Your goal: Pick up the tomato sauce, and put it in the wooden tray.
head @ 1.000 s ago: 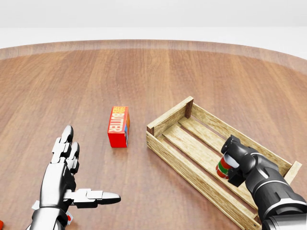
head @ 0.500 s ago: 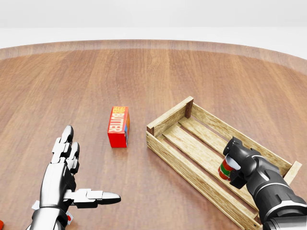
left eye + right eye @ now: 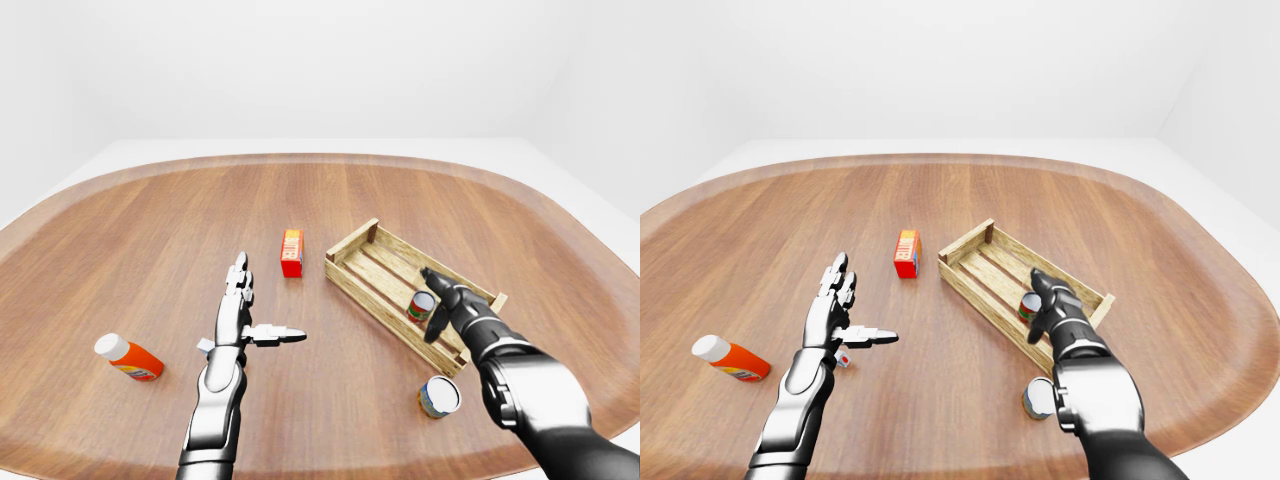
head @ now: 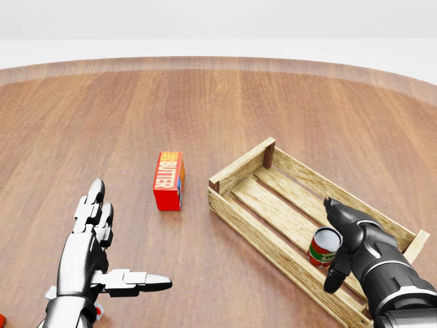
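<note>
Head view shows the sauce can [image 4: 324, 247] standing upright inside the wooden tray [image 4: 247, 170], right hand [image 4: 351, 242] spread open just beside it, perhaps touching. Rigid, smooth, probably slippery; grip its round sides. Left hand [image 4: 92, 253] hovers open, empty.

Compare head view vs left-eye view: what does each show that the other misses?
Head view only: nothing beyond closer detail, such as the readable BUTTER label on the butter box.

Left-eye view only: an orange bottle with a white cap lying at lower left, a second can standing upright at the tray's lower right, and the whole table.

Both: the wooden tray, the tomato sauce can upright inside it, the open right hand beside the can, and the open left hand.
</note>
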